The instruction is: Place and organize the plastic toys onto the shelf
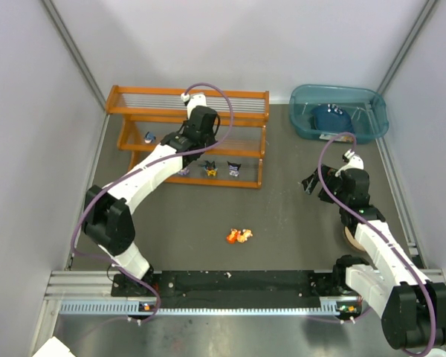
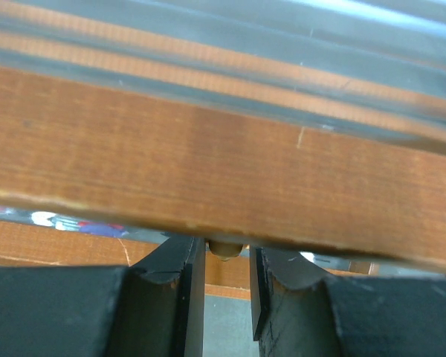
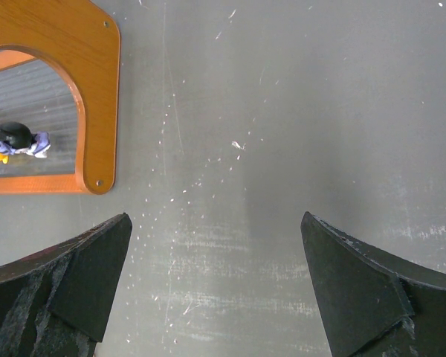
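Five toys [image 1: 209,171] in sight from above. Three in a row on the lowest tier of the shelf [image 1: 241,95], dark-headed with purple and yellow bits. A bluish toy [image 1: 149,137] alone near the left end of the middle tier. An orange toy [image 1: 238,236] lying on the table [image 1: 282,223], well in front of the shelf and between the two arms. All small.

Shelf of orange wood-grain boards, with stepped tiers of thin silvery rods. Table matt grey, flecked with fine scratches and white specks. Teal see-through bin [image 1: 372,126] at the far right, with a dark blue item [image 1: 331,117] inside.

Left gripper [image 2: 227,260] close against the shelf, its black fingers [image 2: 171,297] only narrowly apart beneath a blurred wooden rail [image 2: 208,171] filling most of the wrist view. Small tan rounded nub [image 2: 224,249] between the fingertips, its top cut off by the rail; cannot tell whether clamped on it or merely beside it.

Right gripper [image 3: 215,219] spread wide and empty over bare table right of the shelf. One black, purple and yellow toy visible through the arch of the rounded end panel [image 3: 97,97]. Round tan object [image 1: 351,238] partly hidden under the right arm, not identifiable.
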`<state>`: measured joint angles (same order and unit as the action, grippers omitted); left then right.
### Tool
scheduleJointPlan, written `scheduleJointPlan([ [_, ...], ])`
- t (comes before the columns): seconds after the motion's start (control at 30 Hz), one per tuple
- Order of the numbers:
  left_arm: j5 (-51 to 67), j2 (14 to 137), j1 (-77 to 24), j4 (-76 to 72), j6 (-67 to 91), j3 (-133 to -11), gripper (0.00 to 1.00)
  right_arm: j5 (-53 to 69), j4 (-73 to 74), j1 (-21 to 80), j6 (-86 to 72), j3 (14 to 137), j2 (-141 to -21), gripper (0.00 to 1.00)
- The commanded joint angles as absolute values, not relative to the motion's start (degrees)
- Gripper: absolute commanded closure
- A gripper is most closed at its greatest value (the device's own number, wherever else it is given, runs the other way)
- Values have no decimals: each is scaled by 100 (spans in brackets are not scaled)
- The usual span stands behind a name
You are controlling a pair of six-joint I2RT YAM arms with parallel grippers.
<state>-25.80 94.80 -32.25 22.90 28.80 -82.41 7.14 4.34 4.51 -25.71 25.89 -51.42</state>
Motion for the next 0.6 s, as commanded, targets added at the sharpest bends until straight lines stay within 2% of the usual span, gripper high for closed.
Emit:
scheduleJointPlan([
  [0.0,-2452,9545,-3138,2065,2821,-8235,100,642,396,501,-2575,2619,-5036,1],
  [0.57,-2681,9685,-3094,2144,2707,-8191,99,624,404,501,-2566,2628,-5045,1],
])
